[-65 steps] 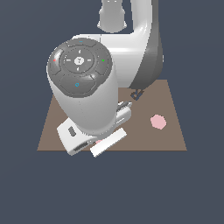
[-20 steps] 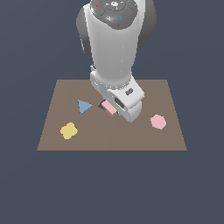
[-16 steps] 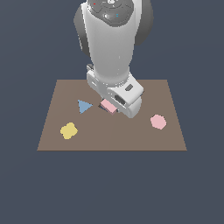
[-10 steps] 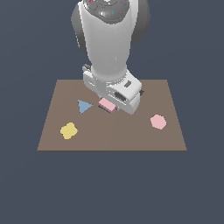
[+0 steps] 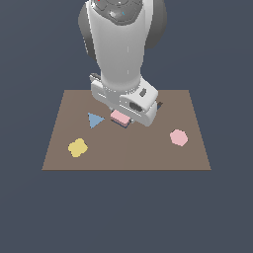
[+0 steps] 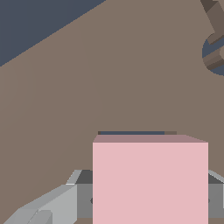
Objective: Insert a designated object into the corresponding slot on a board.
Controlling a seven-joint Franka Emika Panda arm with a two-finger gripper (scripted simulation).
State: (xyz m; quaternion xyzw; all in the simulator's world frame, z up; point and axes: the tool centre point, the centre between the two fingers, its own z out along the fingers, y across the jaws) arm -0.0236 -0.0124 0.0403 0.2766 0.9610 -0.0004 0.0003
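Pink square block (image 5: 120, 117) flat, matte, no writing readable, sits over the dark slot (image 5: 126, 124) mid-board, only a slot sliver showing. End effector (image 6: 148, 199) clamped on the block's sides. Since 0.5 s ago the arm has risen slightly. Brown board (image 5: 64, 158); blue triangle (image 5: 94, 119) left, yellow rounded piece (image 5: 77, 147) near-left, pink hexagon (image 5: 178, 137) right.

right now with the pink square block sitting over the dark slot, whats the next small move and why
Probably a short straight descent. In the wrist view the gripper holds the pink square block between its fingers, with only a thin dark strip of the slot showing past its edge, so it looks nearly aligned over the board but not clearly seated yet.
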